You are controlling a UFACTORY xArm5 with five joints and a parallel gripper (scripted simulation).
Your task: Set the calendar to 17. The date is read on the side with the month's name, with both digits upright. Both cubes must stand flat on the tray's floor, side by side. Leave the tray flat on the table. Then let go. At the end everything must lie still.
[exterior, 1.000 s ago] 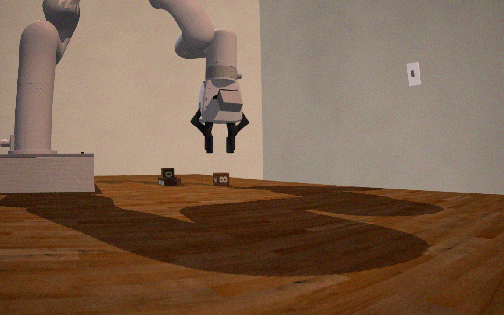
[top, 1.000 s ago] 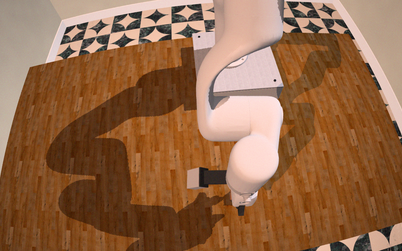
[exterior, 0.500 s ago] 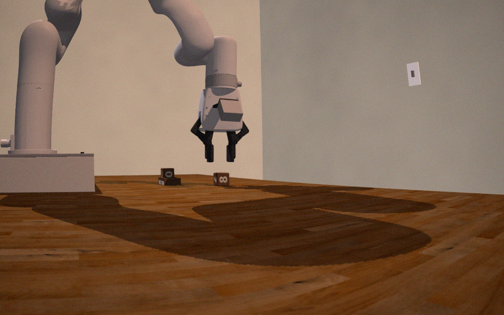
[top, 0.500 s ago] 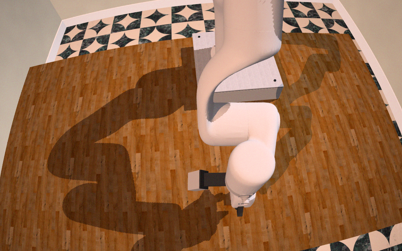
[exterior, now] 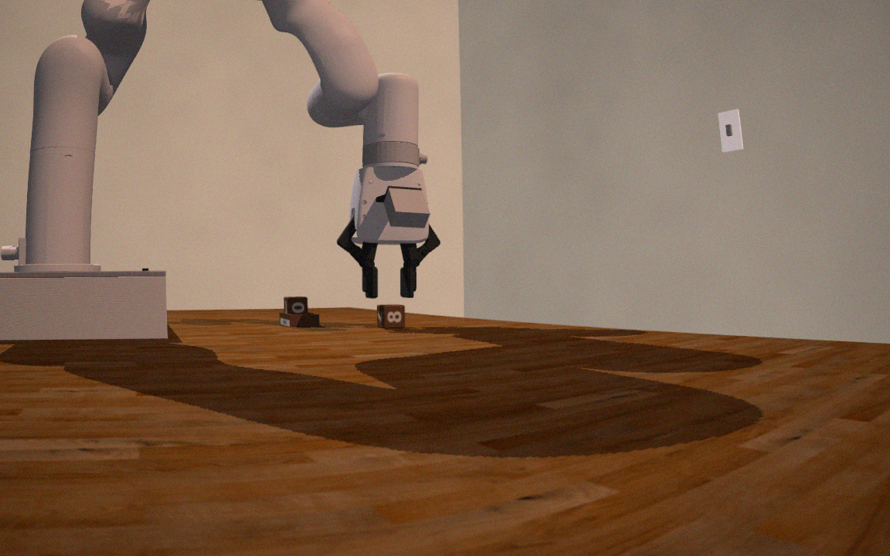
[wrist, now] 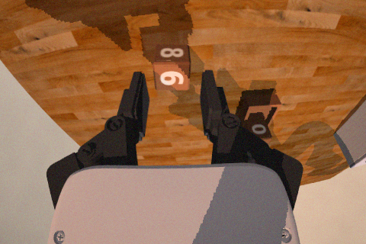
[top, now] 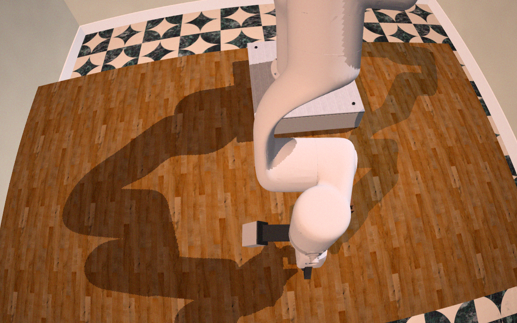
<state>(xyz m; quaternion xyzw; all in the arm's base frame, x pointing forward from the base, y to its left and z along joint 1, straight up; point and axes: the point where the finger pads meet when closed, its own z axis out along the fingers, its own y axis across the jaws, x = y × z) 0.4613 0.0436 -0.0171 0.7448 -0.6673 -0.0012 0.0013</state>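
In the top view the arm's wrist [top: 320,216] [exterior: 392,117] hides both cubes and the tray. The claw's finger at four o'clock in the wrist view covers part of the tray [wrist: 275,102] [exterior: 311,320]; its month lettering is too small to read.

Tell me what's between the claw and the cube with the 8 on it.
Nothing that I can see: the exterior view shows only air between the claw and the cube.

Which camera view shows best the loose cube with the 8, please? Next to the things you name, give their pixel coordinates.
The wrist view: it shows two faces of the loose cube [exterior: 391,316] [wrist: 171,68], numbered 8 and 6 or 9. Exterior shows its 8 small, sideways. In top, I cannot make it out.
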